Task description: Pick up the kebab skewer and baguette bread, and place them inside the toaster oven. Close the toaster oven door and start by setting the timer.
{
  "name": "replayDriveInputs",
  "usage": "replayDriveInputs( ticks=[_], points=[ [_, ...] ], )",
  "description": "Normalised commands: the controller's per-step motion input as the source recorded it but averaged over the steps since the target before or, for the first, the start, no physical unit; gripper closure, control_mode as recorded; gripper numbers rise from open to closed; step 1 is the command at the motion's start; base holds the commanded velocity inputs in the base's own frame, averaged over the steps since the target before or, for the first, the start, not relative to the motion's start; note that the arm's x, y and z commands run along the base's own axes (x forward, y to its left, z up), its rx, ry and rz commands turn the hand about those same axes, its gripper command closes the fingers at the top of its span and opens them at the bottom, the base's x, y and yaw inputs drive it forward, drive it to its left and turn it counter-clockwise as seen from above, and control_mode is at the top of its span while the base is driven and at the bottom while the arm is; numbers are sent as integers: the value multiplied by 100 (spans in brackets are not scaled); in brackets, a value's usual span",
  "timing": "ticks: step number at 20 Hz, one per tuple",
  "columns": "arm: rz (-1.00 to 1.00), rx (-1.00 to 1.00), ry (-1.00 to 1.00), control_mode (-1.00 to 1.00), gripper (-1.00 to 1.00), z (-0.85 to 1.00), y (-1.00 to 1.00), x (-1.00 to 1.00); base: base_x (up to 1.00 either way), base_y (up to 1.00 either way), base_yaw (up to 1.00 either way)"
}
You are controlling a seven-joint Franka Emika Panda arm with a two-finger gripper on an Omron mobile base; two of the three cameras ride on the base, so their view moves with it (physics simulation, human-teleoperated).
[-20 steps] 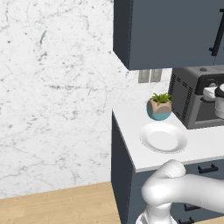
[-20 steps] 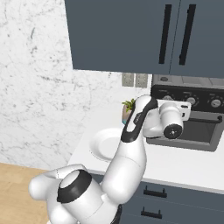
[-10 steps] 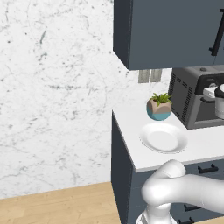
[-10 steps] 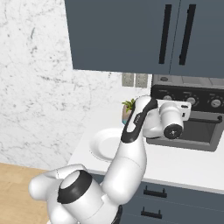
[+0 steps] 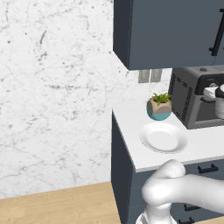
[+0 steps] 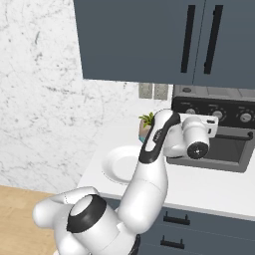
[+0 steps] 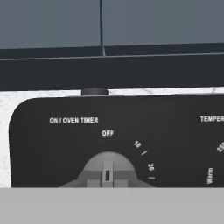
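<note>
The arm is reaching out over the white surface [image 6: 214,189] and its hand is sitting right up against the front of the toaster oven [image 6: 211,127], level with the row of round knobs along the top panel. In the right base view the toaster oven door [image 6: 224,149] is standing upright and looking shut, its dark bar handle running just under the knobs. In the left base view the toaster oven [image 5: 186,100] is showing its slotted side vents, standing on the surface [image 5: 131,131] at the right, with the arm's white wrist hanging in front of its face.

From the hand view we are looking straight at the control panel: the timer knob [image 7: 107,168] is sitting at the bottom centre, under the words ON / OVEN TIMER, with OFF printed directly above it and 10 and 20 marked off to its right. The pincer's fingertips are hidden here, so I cannot tell how far open it is or whether it is touching the knob.

Back on the surface, a white plate [image 5: 164,138] is lying bare near the front edge, and a small potted plant [image 5: 159,106] is standing just behind it, beside the oven's vented side. Dark blue-grey wall cabinets [image 6: 149,40] are hanging above
</note>
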Motion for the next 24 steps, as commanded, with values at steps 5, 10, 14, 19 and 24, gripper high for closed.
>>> replayDriveInputs(
  ticks=[5,10,14,19,24],
  points=[
    [0,0,-1,-100,100,-6,0,13,0,0,0],
    [0,0,0,-100,100,-1,0,2,0,0,0],
    [0,2,0,-100,100,-1,0,0,0,0,0],
    [0,11,0,-100,100,0,0,0,0,0,0],
    [0,20,0,-100,100,0,-1,-3,0,0,0]
  ],
)
